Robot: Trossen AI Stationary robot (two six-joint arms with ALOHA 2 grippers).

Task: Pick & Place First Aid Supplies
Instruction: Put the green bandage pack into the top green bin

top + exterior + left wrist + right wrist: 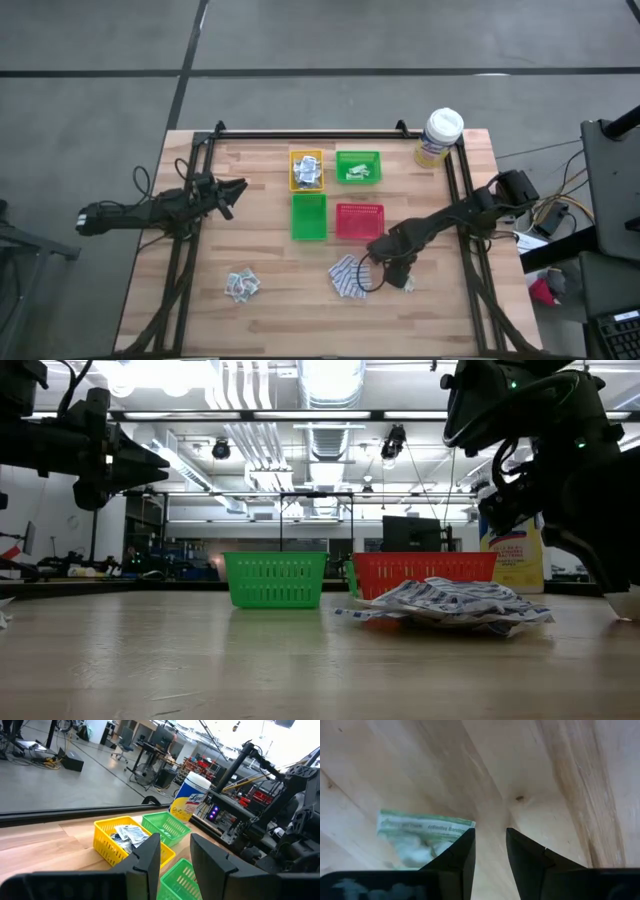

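Note:
My right gripper (397,272) points down over the near right of the table, its fingers (457,852) a little apart with only bare wood between them. A pale green strip packet (422,837) lies flat on the wood right beside one fingertip, which covers the packet's corner. Whether the finger touches it, I cannot tell. A pile of blue-and-white pads (350,277) lies just left of the gripper. White-grey sachets (241,285) lie at the near left. My left gripper (236,190) waits level above the table's left side, open and empty (175,855).
Four small trays stand mid-table: a yellow one (306,170) with sachets, a green one (358,166) with green strips, a second green one (309,216) and a red one (359,221). A yellow canister (439,136) stands at the far right corner. Black frame rails (470,250) run along the table's sides.

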